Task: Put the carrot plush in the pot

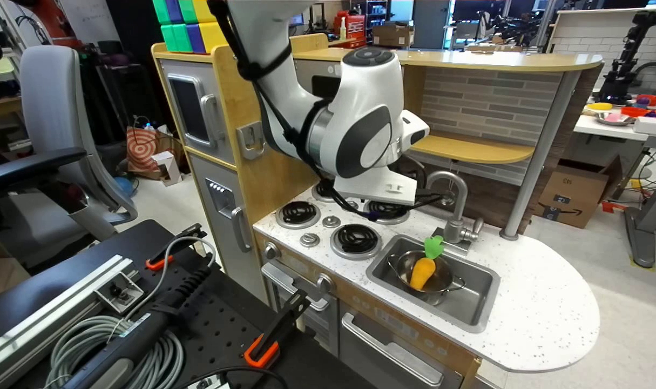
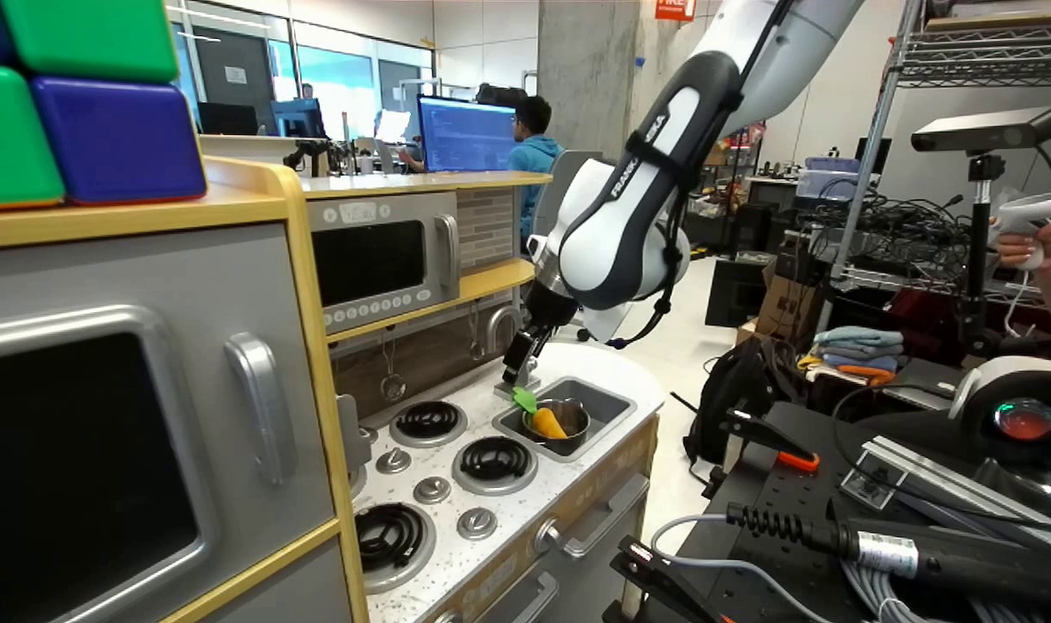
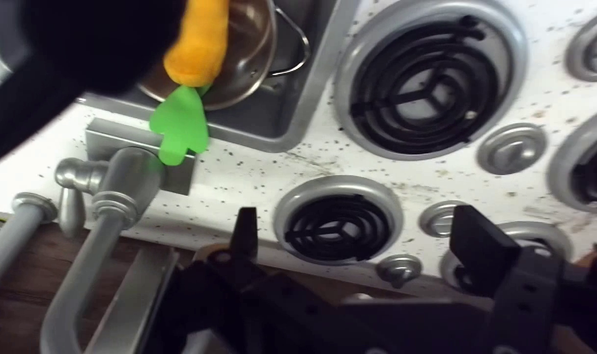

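Observation:
The orange carrot plush [image 1: 423,273] with its green leafy end lies in the shiny silver pot [image 1: 445,276], its leaf sticking out over the rim. The pot stands in the grey sink basin [image 1: 473,310]. The plush [image 2: 548,423] and pot [image 2: 572,442] also show in an exterior view. In the wrist view the plush [image 3: 200,46] and pot [image 3: 251,61] are at the upper left, partly hidden by a dark blurred shape. My gripper [image 3: 354,209] is open with nothing between its fingers. It [image 2: 516,363] is above the counter behind the sink, apart from the plush.
The faucet [image 1: 458,197] rises behind the sink, close to the gripper. Several burners [image 1: 356,240] and knobs [image 1: 309,239] are beside the sink. A wooden shelf [image 1: 476,148] and a grey post [image 1: 541,156] stand at the back of the counter.

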Motion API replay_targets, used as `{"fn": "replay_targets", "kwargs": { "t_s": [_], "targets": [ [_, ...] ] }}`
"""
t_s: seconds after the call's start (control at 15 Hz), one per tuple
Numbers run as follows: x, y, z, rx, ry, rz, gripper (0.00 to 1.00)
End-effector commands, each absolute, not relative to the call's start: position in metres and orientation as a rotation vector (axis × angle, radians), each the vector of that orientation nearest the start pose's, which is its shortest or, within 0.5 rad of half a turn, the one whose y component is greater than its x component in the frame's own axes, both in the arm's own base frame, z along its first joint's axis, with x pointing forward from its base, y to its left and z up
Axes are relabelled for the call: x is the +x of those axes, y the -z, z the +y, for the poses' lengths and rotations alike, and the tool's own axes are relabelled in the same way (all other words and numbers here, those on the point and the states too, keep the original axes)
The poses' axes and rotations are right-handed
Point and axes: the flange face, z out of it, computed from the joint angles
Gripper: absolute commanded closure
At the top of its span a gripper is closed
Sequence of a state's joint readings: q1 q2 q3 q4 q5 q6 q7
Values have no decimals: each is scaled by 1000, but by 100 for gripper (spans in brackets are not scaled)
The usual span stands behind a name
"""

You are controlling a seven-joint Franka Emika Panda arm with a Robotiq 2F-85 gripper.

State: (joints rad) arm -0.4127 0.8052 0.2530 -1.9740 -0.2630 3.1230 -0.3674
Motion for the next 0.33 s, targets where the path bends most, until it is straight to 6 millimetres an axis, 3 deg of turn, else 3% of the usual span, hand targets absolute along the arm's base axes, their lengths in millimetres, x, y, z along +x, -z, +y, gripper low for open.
{"fn": "replay_targets", "kwargs": {
  "t_s": [0.0,0.07,0.13,0.27],
  "targets": [
    [561,-155,-70,-2905,449,-730,0],
    [551,-160,-71,-2880,385,-737,0],
    [581,-141,-71,-2921,483,-668,0],
    [563,-154,-73,-2896,422,-708,0]
  ]
}}
